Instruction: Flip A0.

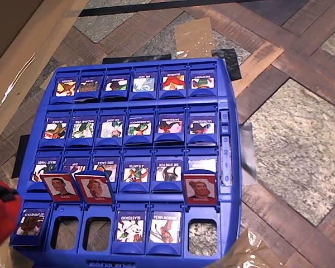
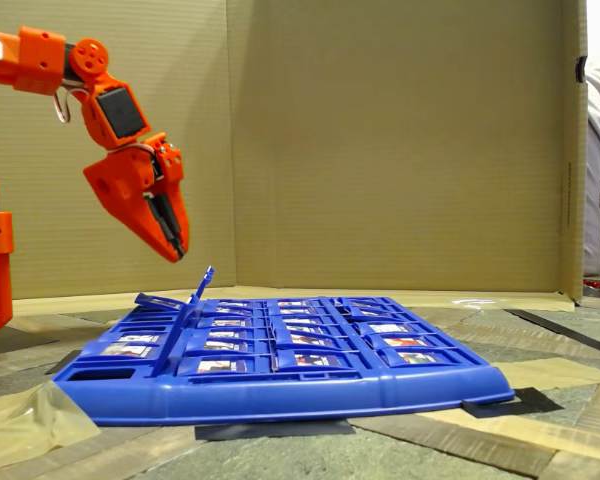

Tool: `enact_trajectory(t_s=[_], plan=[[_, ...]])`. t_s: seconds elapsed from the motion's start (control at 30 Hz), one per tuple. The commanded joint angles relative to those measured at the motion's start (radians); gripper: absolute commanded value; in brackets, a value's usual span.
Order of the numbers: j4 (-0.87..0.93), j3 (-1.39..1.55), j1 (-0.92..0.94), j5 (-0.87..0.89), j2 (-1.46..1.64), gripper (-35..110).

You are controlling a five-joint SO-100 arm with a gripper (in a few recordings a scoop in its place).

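One blue game board (image 1: 229,139) sits flat on the table (image 1: 301,134), cardboard wall (image 2: 380,140) behind it in the fixed view. Orange arm (image 2: 40,60) comes in from the left there; gripper (image 2: 175,245) hangs above the board's left end, touching nothing, jaws look together. Three red-framed portrait tiles (image 1: 200,188) stand up in the overhead view. STUPENDOUS tile (image 1: 30,222) lies blue face up in the bottom-left slot, just beside the orange blur at the left edge.

A cardboard wall (image 2: 380,140) stands behind the gripper (image 2: 170,235); patchwork wood-and-stone flooring (image 1: 301,134) with tape strips lies below it
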Motion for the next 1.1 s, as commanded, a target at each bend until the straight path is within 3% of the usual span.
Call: enact_trajectory(t_s=[0.0, 0.37, 0.83, 1.07], plan=[[-0.015, -0.035, -0.025, 0.034, 0.097, 0], [0.037, -0.026, -0.034, 0.051, 0.548, 0], [-0.506, -0.018, 0.229, 0.114, 0.811, 0], [-0.563, -0.164, 0.298, 0.219, 0.819, 0]])
